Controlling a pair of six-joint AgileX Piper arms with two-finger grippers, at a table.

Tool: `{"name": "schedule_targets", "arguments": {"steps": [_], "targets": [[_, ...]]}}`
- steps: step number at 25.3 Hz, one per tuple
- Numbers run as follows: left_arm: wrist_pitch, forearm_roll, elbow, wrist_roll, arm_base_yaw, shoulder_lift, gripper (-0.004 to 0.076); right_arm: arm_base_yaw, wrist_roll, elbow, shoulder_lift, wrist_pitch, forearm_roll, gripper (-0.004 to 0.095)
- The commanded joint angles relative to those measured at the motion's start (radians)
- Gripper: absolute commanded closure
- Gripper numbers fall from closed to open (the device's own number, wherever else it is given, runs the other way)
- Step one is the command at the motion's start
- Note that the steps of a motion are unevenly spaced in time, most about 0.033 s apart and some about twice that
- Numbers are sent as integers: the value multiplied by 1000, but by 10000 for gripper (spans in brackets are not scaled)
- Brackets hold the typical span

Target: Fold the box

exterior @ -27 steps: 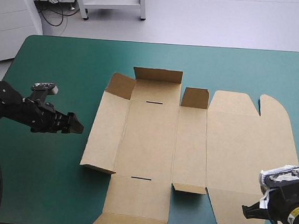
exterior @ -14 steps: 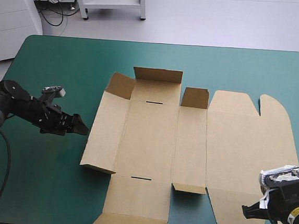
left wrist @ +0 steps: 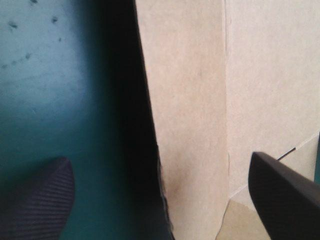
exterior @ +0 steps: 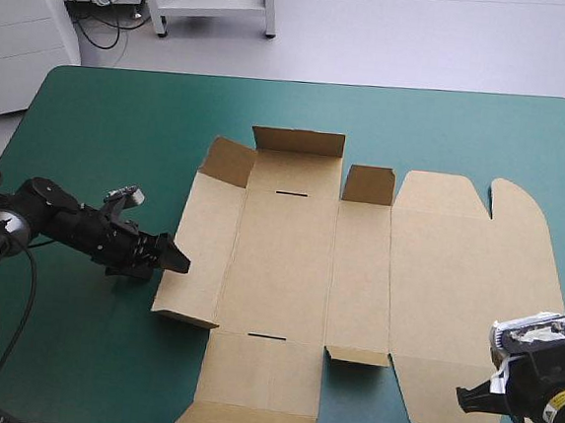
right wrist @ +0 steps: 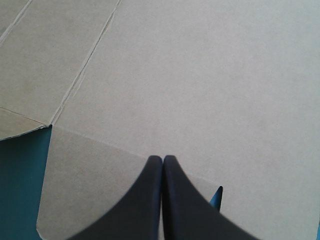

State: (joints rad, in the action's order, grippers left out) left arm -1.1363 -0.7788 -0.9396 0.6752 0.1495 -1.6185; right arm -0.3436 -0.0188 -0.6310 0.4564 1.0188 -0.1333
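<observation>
Teal-green cover [exterior: 104, 107] — brown box [exterior: 357, 268] spread; left claw [exterior: 179, 262] parted astride its left edge.

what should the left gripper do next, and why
Probably ease the left gripper forward so its open fingers straddle the box's left flap edge: that edge lies just ahead between them, slightly lifted off the teal-green cover, not yet gripped.

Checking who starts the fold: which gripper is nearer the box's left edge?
Left. The left gripper, fingers open, sits at that edge of the box; the right gripper, shut, is at its near right corner.
</observation>
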Motion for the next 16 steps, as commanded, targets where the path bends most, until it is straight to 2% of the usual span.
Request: {"name": "schedule_targets", "arguments": {"steps": [1,6,11,16], "targets": [[1,-82,-6,16,-8,32,54,8,2,-23,8,-50,-8,930],[-11,-119,-6,16,-41,28,54,8,2,-23,8,-49,6,930],[53,-119,-6,13,-119,7,54,8,2,-23,8,-42,6,931],[92,-121,-6,-54,-124,-4,67,8,2,-23,8,-28,4,930]]}}
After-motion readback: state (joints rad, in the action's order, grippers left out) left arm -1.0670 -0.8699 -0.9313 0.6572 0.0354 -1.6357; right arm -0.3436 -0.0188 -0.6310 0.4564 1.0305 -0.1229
